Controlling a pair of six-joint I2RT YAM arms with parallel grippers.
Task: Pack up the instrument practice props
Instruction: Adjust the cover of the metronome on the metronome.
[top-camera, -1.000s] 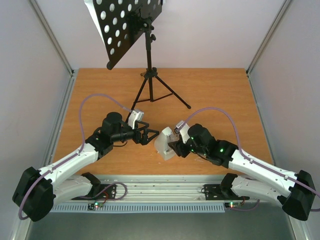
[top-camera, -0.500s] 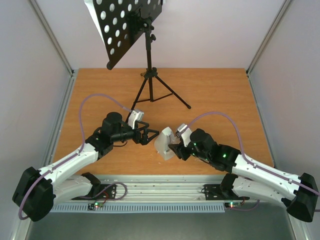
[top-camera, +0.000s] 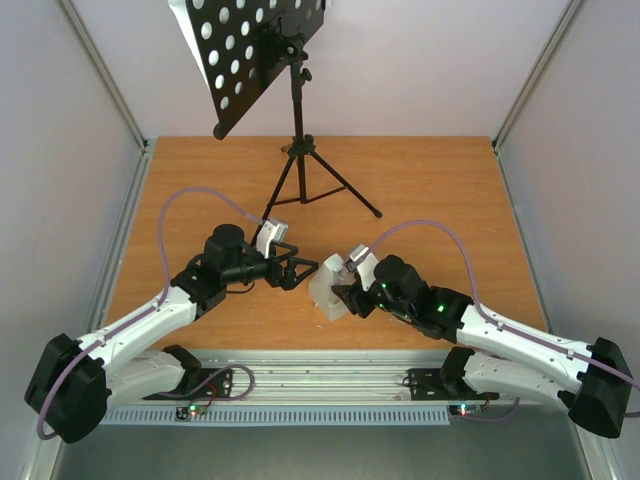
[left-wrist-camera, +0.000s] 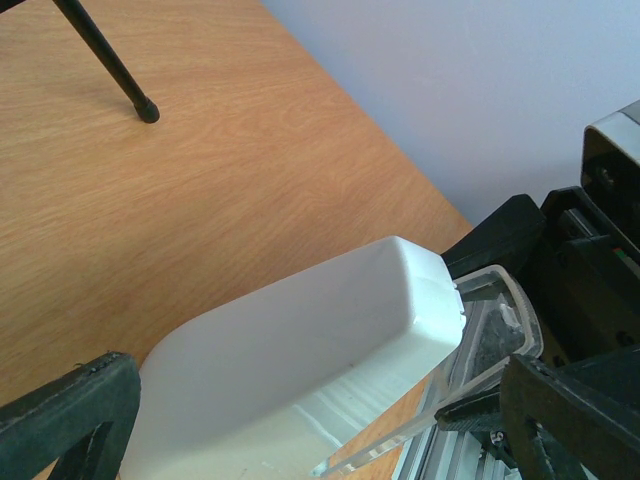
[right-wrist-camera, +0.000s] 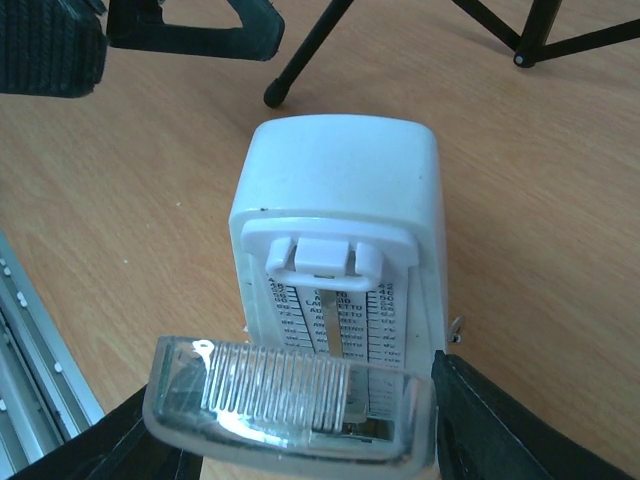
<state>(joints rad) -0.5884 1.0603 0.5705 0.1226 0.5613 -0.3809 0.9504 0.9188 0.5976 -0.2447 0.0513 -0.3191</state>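
Right pincer (right-wrist-camera: 300, 450), clamping the clear ribbed cover (right-wrist-camera: 280, 395), has returned it to the white pyramid-shaped metronome (right-wrist-camera: 335, 170), likely for refitting; left pincer (top-camera: 303, 270) gapes.

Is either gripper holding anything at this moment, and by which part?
The right gripper appears to pinch the clear cover of the metronome by its two side edges. The left gripper, open beside the metronome, holds nothing.
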